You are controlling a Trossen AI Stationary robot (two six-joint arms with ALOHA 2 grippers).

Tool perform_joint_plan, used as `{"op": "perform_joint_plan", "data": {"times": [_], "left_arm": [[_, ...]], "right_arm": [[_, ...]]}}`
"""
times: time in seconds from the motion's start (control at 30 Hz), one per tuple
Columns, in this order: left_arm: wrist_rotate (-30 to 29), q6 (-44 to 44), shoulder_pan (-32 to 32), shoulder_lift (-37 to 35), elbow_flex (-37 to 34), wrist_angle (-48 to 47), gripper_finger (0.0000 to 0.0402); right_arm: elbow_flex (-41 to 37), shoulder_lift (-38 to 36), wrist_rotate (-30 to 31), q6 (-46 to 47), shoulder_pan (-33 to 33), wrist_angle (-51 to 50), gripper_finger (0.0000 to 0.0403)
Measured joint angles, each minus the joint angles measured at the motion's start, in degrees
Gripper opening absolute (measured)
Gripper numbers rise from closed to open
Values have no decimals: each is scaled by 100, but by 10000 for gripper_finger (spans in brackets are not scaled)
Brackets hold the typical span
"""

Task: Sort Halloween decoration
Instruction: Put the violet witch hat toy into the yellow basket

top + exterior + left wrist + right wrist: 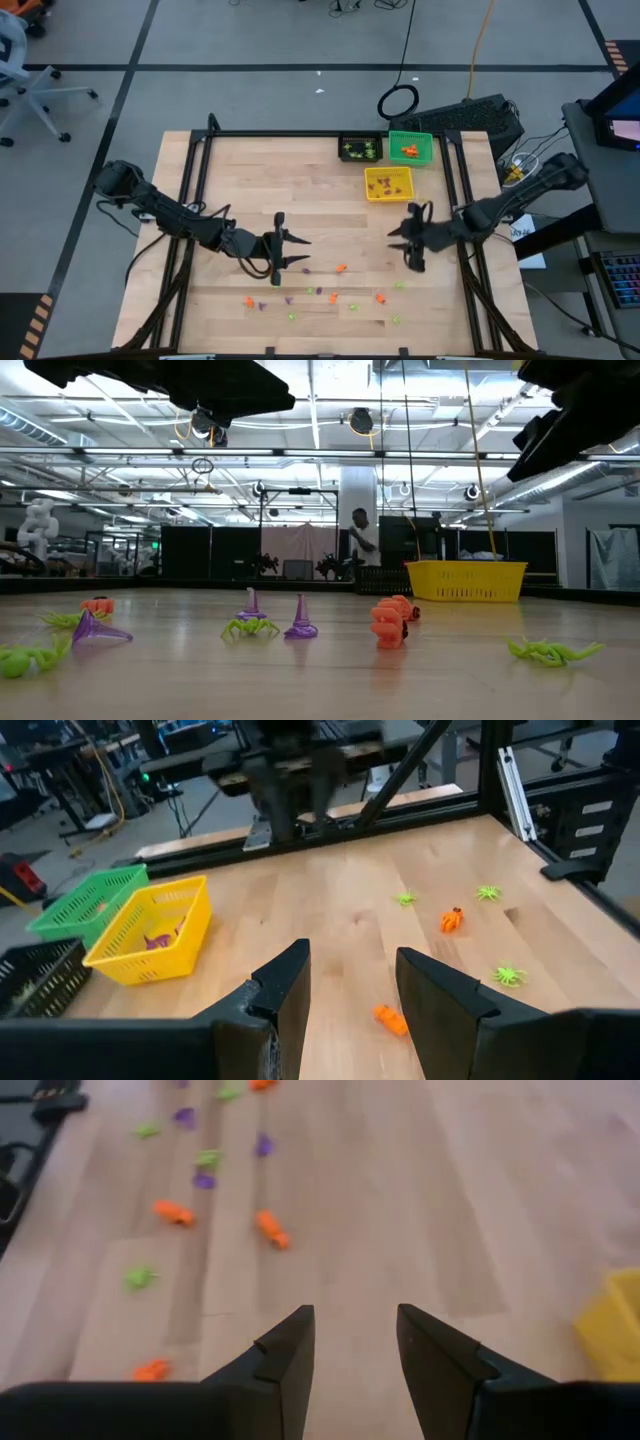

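Both hands, left (298, 251) and right (400, 238), gape empty; scattered trinkets (330, 294) point every way, no shared axis.

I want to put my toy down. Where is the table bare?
The widest bare wood lies left of the black bin, above the left gripper. A smaller bare strip sits between the two grippers, the right gripper below the yellow bin. The near edge is crowded with trinkets.

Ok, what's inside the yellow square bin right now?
The yellow square mesh plastic bin holds a few small purple trinkets. Its near wall hides part of the floor, so an exact count isn't possible.
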Motion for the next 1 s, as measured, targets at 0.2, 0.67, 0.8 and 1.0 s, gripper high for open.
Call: {"op": "perform_joint_plan", "data": {"times": [0.2,0.67,0.8,1.0], "left_arm": [[0,-230,0,29,0,-22,152],[0,-934,-198,793,0,-18,152],[-2,-932,-274,925,0,-21,152],[-2,-935,-369,923,0,-161,152]], "right_arm": [[0,1089,126,-164,518,1107,130],[393,3440,-534,-1259,509,4018,130],[895,4025,-613,-1470,408,4037,130],[1690,4864,-868,-1818,262,4060,130]]}}
